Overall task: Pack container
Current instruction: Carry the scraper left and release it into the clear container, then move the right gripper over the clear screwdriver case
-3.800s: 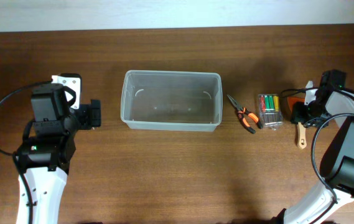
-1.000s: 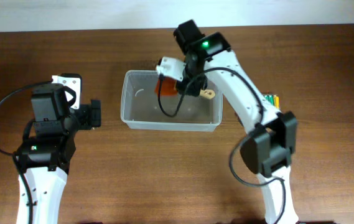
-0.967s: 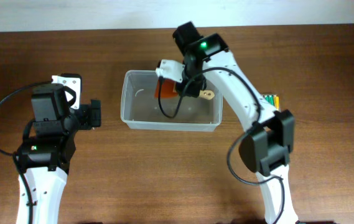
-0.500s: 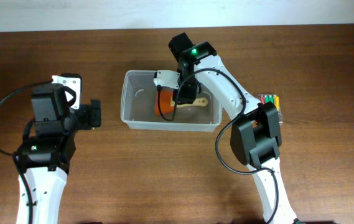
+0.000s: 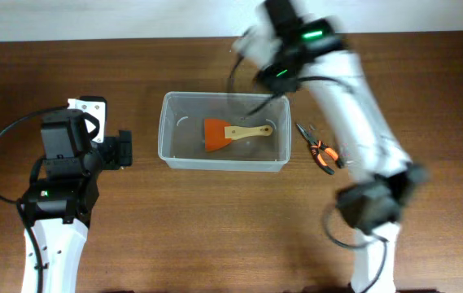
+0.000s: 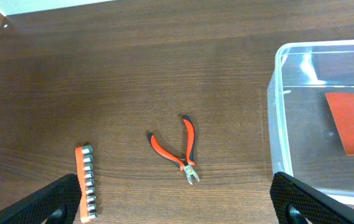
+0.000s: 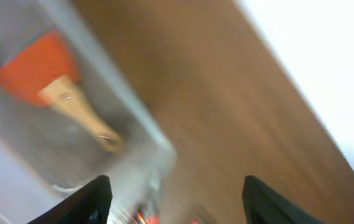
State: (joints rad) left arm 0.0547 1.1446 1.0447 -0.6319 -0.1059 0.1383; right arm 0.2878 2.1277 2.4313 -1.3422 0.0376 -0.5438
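The container [image 5: 223, 163] sits mid-table between your two arms, long side running left to right. An orange scraper [image 5: 233, 133] lies flat on its floor, blade to the left and wooden handle pointing right, with nothing holding it.

Your right arm [image 5: 337, 89] shows only as a blur over the container's far right corner. In its wrist view the right gripper [image 7: 177, 199] has its fingers spread wide with nothing between them.

Your left gripper [image 6: 177, 205] is likewise wide apart and empty, hanging just left of the container without touching it.

Black-and-orange pliers [image 5: 319, 155] lie on the table [image 5: 215, 228] just right of the container. The left wrist view shows red pliers [image 6: 180, 149] and an orange bit holder [image 6: 86, 183] on the wood.
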